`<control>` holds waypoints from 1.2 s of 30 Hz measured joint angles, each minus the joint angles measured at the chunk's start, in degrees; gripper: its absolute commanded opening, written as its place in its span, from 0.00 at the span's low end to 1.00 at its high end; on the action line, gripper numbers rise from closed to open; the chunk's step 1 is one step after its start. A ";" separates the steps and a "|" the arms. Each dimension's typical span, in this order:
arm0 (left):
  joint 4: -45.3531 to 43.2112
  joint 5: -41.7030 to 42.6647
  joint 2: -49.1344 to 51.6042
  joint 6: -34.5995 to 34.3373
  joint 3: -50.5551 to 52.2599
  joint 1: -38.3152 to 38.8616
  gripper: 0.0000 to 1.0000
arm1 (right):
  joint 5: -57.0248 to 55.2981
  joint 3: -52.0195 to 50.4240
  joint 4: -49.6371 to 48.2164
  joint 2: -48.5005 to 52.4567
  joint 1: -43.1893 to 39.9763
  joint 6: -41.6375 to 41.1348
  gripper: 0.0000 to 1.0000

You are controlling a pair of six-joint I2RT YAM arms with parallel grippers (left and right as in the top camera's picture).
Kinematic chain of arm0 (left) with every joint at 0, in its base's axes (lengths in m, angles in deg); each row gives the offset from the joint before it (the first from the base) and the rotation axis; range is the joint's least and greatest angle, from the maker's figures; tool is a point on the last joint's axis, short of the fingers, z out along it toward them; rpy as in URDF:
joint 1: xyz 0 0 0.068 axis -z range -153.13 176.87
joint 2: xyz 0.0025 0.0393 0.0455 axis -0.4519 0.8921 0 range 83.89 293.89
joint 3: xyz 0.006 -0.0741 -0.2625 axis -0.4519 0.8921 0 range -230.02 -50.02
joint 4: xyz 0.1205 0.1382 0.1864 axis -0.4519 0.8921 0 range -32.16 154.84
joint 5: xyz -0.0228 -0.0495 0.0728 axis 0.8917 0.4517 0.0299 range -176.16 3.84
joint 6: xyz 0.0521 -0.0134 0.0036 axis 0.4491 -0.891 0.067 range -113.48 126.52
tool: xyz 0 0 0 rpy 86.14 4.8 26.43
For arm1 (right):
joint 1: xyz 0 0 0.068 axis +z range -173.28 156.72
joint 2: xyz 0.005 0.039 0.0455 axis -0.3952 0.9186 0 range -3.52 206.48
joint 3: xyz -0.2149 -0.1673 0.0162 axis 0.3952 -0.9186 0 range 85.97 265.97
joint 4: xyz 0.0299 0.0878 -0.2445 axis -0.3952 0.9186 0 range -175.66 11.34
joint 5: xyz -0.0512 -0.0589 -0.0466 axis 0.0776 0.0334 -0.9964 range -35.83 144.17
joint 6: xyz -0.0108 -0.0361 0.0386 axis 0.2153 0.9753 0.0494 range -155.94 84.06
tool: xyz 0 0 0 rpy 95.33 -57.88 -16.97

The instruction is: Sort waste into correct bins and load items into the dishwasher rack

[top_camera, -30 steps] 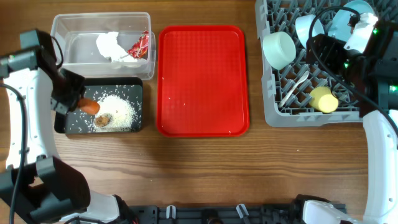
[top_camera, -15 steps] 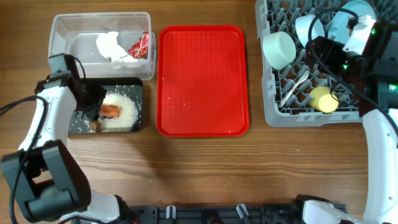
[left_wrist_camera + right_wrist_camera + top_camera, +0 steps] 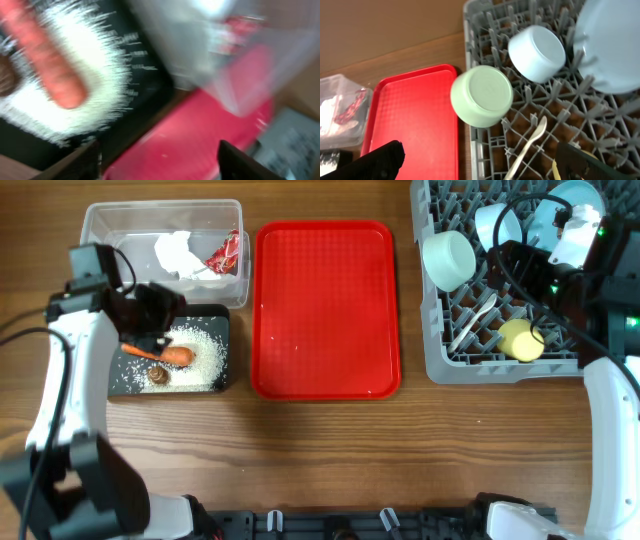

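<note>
The left hand (image 3: 157, 146) hangs over the black tray (image 3: 125, 382). Its two fingers stand wide apart and nothing is between them. The picture from that hand is blurry. The carrot (image 3: 168, 355) lies loose on the white rice (image 3: 202, 355) in the black tray. The little brown lump (image 3: 160, 375) sits just beside the carrot.

The clear tub (image 3: 100, 222) is right behind the black tray. In it lie the white tissue (image 3: 178, 252) and the red wrapper (image 3: 226, 252). The red tray (image 3: 325, 308) sits in the middle of the table.

The right hand (image 3: 479, 146) is over the grey rack (image 3: 450, 358). Its fingers are spread wide and hold nothing. In the rack are the green bowl (image 3: 450, 260), the blue bowl (image 3: 497, 222), the blue plate (image 3: 555, 210), the yellow cup (image 3: 520, 338) and the white spoon (image 3: 474, 323).
</note>
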 measured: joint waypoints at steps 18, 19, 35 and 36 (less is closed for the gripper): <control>-3.89 -12.63 -14.34 16.85 -2.36 8.85 1.00 | 9.27 4.55 4.04 -20.48 0.00 9.11 1.00; -3.89 -12.66 -14.34 16.85 -2.38 8.85 1.00 | 9.27 4.55 4.42 -20.09 0.00 9.14 1.00; -3.89 -13.31 -14.32 17.05 -2.36 8.85 1.00 | -1.73 -32.06 -24.15 -28.11 4.90 8.90 1.00; -3.80 -13.40 -14.27 17.07 -2.36 8.85 1.00 | -2.69 -39.43 -29.03 -34.27 6.12 7.19 1.00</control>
